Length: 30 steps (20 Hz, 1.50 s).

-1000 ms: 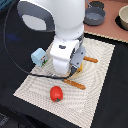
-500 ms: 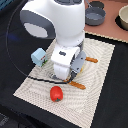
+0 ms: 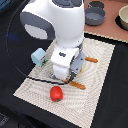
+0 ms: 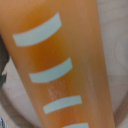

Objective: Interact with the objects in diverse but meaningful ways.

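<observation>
On the pale woven mat [image 3: 100, 75] that lies on the dark desk [image 3: 117, 107], the arm stands low, and its wrist housing covers the claw only partly in the exterior view. In the wrist view the orange-yellow bread loaf [image 4: 57, 65] with pale stripes fills nearly the whole picture, so we judge that the claw is directly over it, on or just above the round tan plate [image 4: 117, 55], whose rim shows at the edge.

If the step is to take the loaf, we should keep the claw centred across its narrow width, come down straight, and close gently, because the toy looks smooth and may slip or turn.

We cannot tell whether the claw is apart or together: neither picture shows its fingers clearly enough. Perhaps it already touches the loaf, but the view is too close and blurred to say.

The red tomato [image 3: 56, 93] lies on the mat near the arm's claw, apart from it. The pale blue-white carton [image 3: 38, 57] stands beside the arm, in full view. Wooden handles [image 3: 91, 60] stick out from under the arm. The butter packet is not visible.
</observation>
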Available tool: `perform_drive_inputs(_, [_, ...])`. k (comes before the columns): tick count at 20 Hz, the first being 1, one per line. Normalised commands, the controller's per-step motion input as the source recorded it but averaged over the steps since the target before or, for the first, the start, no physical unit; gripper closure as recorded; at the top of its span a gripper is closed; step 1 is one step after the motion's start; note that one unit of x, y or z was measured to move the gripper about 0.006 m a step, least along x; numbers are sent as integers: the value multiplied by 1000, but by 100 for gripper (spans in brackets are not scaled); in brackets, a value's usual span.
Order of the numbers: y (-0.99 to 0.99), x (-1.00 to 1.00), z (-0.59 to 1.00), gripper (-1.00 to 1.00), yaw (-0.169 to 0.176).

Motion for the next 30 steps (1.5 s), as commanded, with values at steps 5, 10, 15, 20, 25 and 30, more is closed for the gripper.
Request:
perform_drive_inputs(5, [173,-50,-335,-100,44])
perform_drive_inputs(10, [219,-132,-367,-100,54])
perform_drive_inputs(15, [246,-76,-310,-100,61])
perform_drive_inputs(20, [278,-19,-261,-100,62])
perform_drive_inputs(25, [209,-25,-263,100,62])
perform_drive_inputs(30, [163,0,-210,100,63])
